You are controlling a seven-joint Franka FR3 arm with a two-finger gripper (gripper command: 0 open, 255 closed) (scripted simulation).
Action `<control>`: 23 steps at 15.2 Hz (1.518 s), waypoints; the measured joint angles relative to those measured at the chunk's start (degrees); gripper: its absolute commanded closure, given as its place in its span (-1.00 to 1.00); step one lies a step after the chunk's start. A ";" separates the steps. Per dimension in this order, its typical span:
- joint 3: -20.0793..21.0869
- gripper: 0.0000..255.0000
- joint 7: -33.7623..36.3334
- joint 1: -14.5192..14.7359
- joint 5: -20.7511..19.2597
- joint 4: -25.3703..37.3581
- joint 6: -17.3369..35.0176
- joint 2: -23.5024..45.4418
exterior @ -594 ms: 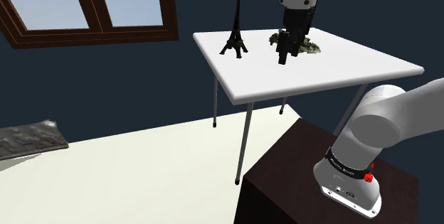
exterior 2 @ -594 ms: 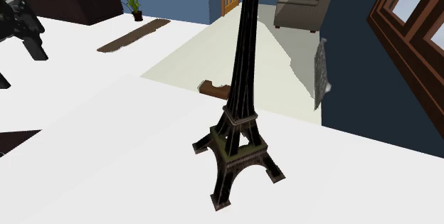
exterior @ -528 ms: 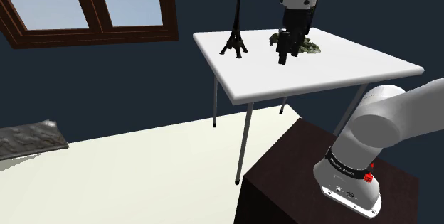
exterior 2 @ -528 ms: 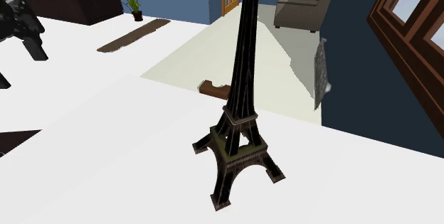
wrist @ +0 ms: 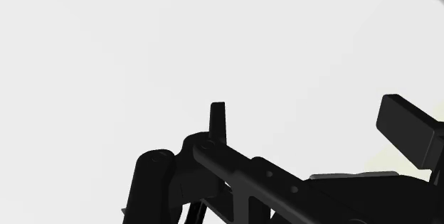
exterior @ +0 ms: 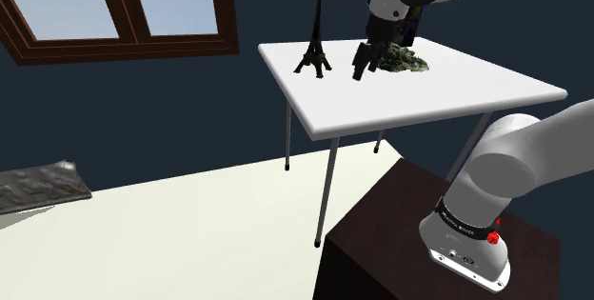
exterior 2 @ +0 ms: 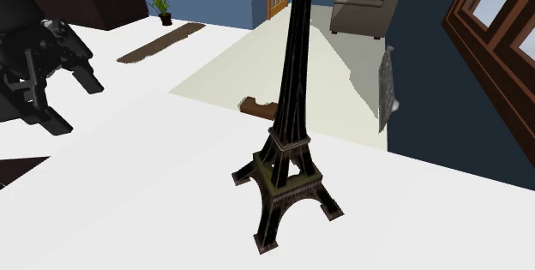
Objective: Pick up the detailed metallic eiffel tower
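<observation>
The dark metallic Eiffel tower point(exterior: 314, 49) stands upright near the far corner of the white table point(exterior: 428, 98), towards the shoulder view's left. In the second exterior view the tower point(exterior 2: 291, 144) rises on its four splayed legs in the middle. My black gripper point(exterior: 359, 70) hangs tilted just above the tabletop, a short way to the tower's right in the shoulder view and apart from it. In the second exterior view the gripper point(exterior 2: 70, 104) is open at the left. In the wrist view the gripper point(wrist: 313, 124) has only bare white tabletop between its fingers.
A mossy green-grey lump point(exterior: 407, 60) lies on the table just behind the gripper. The table's left edge runs close to the tower's feet. A wood-framed window point(exterior: 124, 8) fills the wall at left. My dark stand point(exterior: 419, 241) sits below the table's near corner.
The gripper has swung towards the tower, to the shoulder view's left, and tilted. In the second exterior view it has come further in from the left. The tower has not moved.
</observation>
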 measured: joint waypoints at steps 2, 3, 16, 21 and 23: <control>-1.58 -1.00 -2.02 -0.04 0.09 -0.04 5.62 1.93; -2.81 -1.00 -3.53 -0.18 0.06 -0.88 8.88 2.59; -17.27 -1.00 -24.26 9.18 13.78 6.92 41.22 20.07; -26.77 -1.00 -39.89 19.06 29.35 14.12 48.47 27.21; -29.11 -1.00 -44.67 21.39 34.29 15.94 49.37 28.65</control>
